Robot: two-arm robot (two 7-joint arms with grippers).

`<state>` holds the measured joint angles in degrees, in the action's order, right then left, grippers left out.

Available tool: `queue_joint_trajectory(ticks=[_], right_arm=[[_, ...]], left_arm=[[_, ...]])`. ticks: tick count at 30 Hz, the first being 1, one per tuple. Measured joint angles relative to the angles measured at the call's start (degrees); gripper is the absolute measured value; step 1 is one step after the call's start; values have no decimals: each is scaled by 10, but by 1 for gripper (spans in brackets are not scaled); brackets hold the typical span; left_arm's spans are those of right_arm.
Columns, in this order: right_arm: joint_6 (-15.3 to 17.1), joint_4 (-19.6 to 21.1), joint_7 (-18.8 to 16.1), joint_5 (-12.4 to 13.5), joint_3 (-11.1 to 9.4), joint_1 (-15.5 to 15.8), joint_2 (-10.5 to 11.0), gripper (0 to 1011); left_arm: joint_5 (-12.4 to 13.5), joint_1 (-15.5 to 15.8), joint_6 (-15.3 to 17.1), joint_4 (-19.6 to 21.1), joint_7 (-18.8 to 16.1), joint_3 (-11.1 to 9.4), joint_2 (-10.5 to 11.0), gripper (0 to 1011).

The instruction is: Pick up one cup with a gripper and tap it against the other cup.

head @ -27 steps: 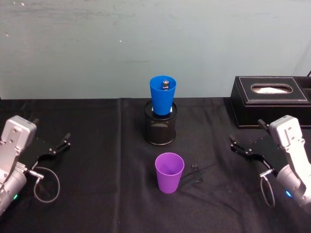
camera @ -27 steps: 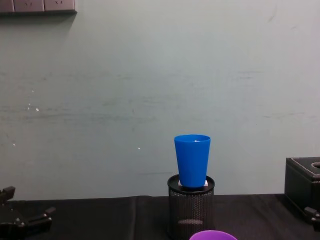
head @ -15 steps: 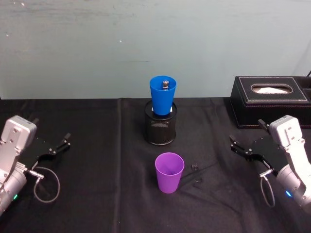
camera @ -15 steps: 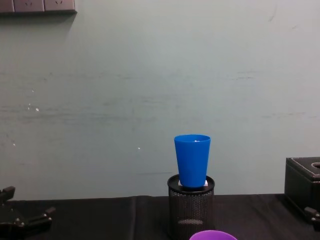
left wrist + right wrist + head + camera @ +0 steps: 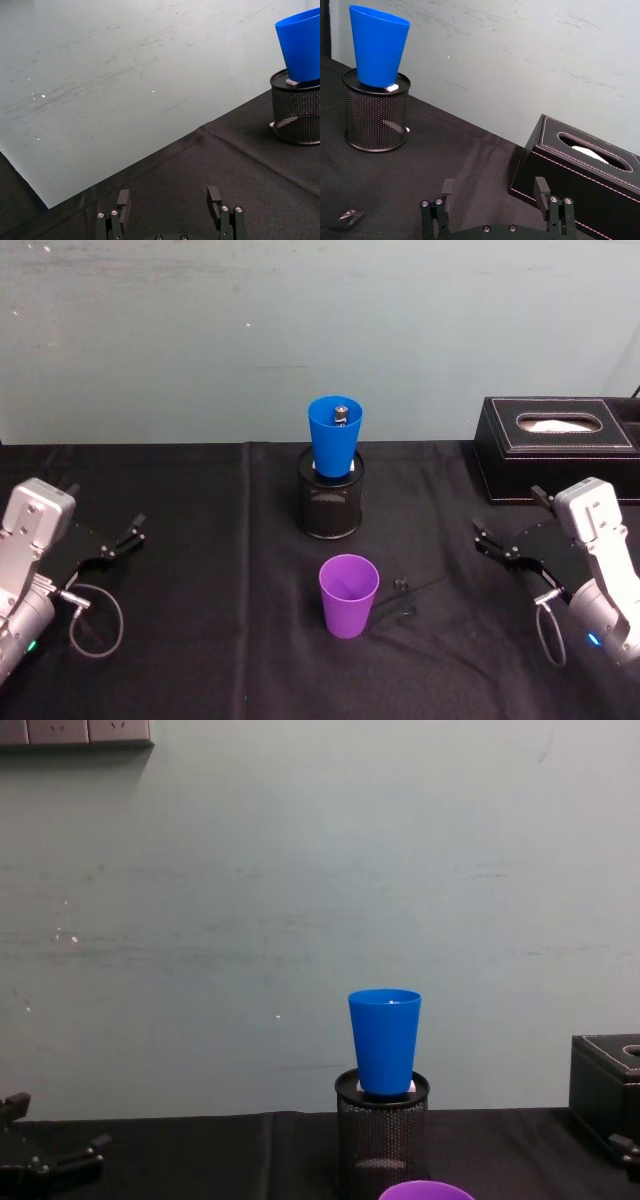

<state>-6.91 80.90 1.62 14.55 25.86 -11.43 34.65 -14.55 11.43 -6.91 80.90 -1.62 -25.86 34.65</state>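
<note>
**Head view.** The left tool (image 5: 105,525) lies low at the left edge of the worktop (image 5: 200,630), jaws spread and holding nothing. The right tool (image 5: 508,530) sits likewise at the right edge, jaws spread and empty, just in front of a black tissue box (image 5: 555,450). The purple cup (image 5: 348,595) stands upright at centre front, well apart from both tools. The blue cup (image 5: 334,440) stands behind it, its base resting on top of a black mesh holder (image 5: 329,508). A small dark scrap (image 5: 402,585) lies just beside the purple cup, on the right tool's side.

**Left wrist view.** The left tool (image 5: 169,200) shows its fingers parted over bare cloth. The blue cup and holder stand far off.

**Right wrist view.** The right tool (image 5: 494,190) also has its fingers parted, nothing between them. The tissue box stands close by, and the scrap lies on the cloth nearer the holder.

**Chest view.** The blue cup rises clear above the holder's rim. The rim of the purple cup shows at the lower edge, in front of the holder.

**Finding.** No step of the task is done: approach, grasp, lift and tap are all outstanding.

**Obstructions.** The scrap lies on the right tool's likely line to the purple cup. The blue cup sits raised and, in my judgement, only loosely seated, so a firm tap could tip it.
</note>
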Motion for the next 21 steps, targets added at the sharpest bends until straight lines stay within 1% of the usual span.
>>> queue_joint_trajectory(ticks=[14,17,18,19,21], right_arm=[[-1,1,-2,-1,-1,0,0,1004],[-2,8,-8,-4,-5,-1,1,1004],[-7,16,-17,-1,-10,3,2,1004],[-7,16,-17,-1,-10,3,2,1004],[-13,26,-29,7,-15,12,3,1004]], left_arm=[[0,0,0,0,0,0,0,1000],[0,0,0,0,0,0,0,1000],[0,0,0,0,0,0,0,1000],[0,0,0,0,0,0,0,1000],[0,0,0,0,0,0,0,1000]])
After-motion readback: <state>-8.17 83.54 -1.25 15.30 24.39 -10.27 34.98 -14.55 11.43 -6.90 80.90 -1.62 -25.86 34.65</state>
